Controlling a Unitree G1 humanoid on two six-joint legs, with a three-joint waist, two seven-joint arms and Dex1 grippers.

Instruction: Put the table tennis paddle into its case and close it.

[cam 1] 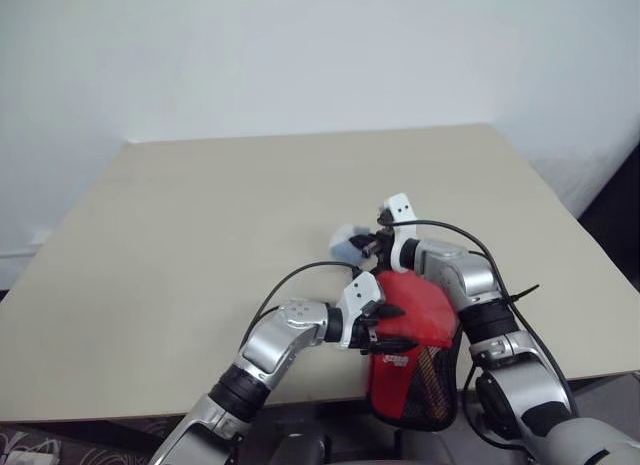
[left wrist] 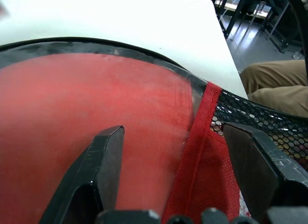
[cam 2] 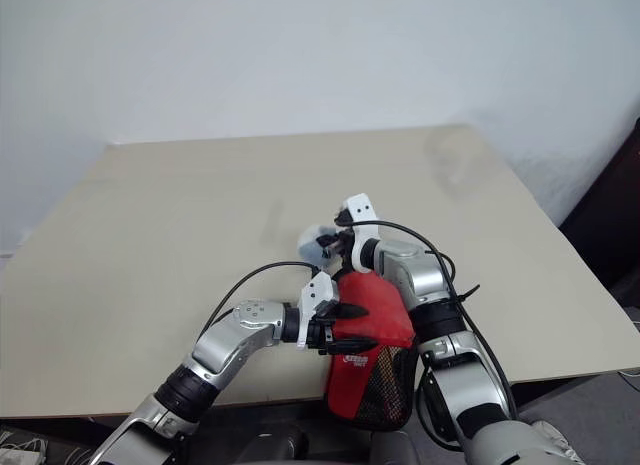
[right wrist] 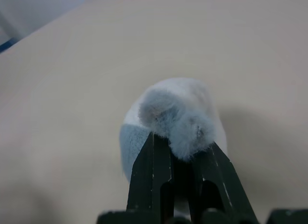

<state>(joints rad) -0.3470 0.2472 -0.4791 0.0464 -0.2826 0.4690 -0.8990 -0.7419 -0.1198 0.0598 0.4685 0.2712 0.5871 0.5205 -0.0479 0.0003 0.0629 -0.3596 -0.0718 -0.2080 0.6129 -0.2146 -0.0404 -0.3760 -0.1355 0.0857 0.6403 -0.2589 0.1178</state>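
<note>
The red case point(cam 1: 410, 320) lies at the table's near edge, its black mesh half point(cam 1: 432, 377) hanging over the edge. In the left wrist view a smooth red surface point(left wrist: 72, 103) sits inside black edging beside red mesh point(left wrist: 207, 161). I cannot tell whether that surface is the paddle's face or the case's fabric. My left gripper point(cam 1: 385, 320) is open against the case's left side, its fingers point(left wrist: 108, 156) spread over the red surface. Just beyond the case, my right gripper point(right wrist: 183, 147) is shut on a whitish-grey soft lump point(right wrist: 173, 113), which rests on or just above the table.
The beige table point(cam 1: 200, 215) stretches wide ahead and to the left of the case. Its near edge runs under the case, and its right edge point(cam 1: 590, 255) lies close to my right arm. A seated person's legs point(left wrist: 274, 84) show past the table's corner in the left wrist view.
</note>
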